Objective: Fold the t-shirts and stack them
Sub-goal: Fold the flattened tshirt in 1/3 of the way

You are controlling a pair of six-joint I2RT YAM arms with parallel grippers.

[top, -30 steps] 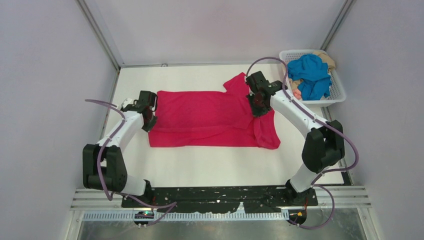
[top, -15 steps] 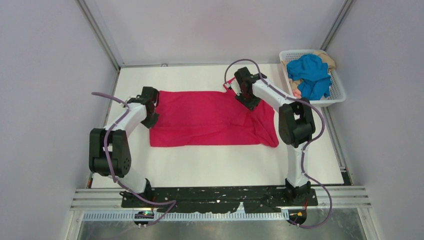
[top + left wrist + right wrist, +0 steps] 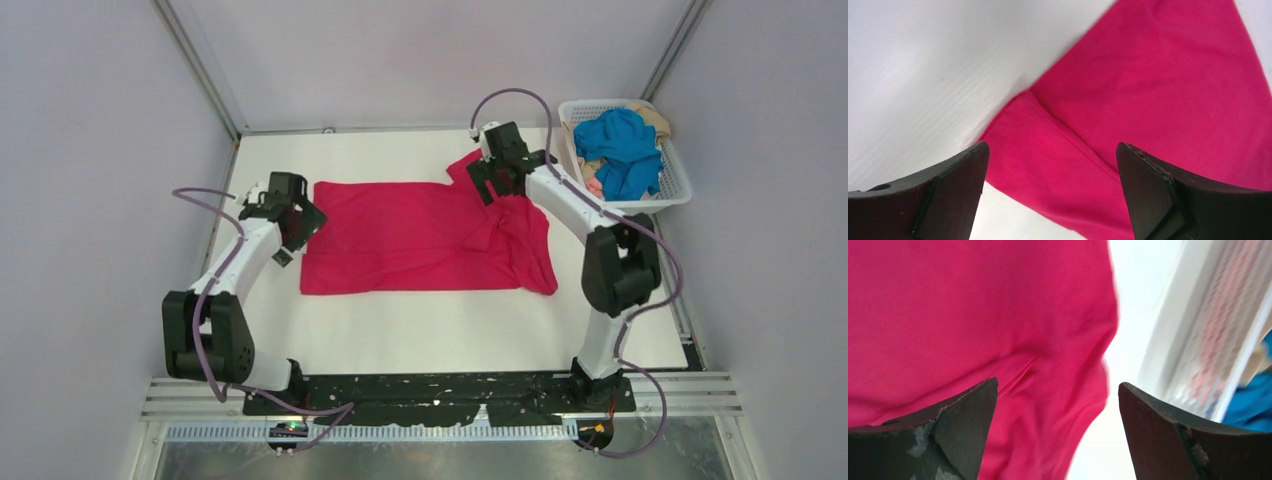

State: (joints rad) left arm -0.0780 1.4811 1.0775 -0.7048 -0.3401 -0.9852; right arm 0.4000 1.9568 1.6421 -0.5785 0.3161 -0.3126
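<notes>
The crimson-pink t-shirt [image 3: 410, 235] lies spread flat across the white table, rumpled at its right end. My left gripper [image 3: 297, 222] hovers over the shirt's left edge, open, with only a folded hem [image 3: 1058, 145] below the jaws. Over the far right corner by the sleeve, my right gripper [image 3: 490, 185] is open too, above the pink fabric [image 3: 973, 315], holding nothing. A blue t-shirt [image 3: 620, 148] and a beige one [image 3: 657, 118] lie heaped in the basket. In the wrist views the left gripper [image 3: 1052, 147] and right gripper [image 3: 1058, 385] show wide gaps.
The white lattice basket [image 3: 678, 190] stands at the table's far right corner; its wall [image 3: 1208, 340] is close beside my right fingers. Grey enclosure walls ring the table [image 3: 420, 330], and bare table top lies between the shirt and the arm bases.
Both grippers went from shut on the pink shirt's ends to open, letting it go. The right gripper drew back to the far corner, and the sleeve there shows again.
</notes>
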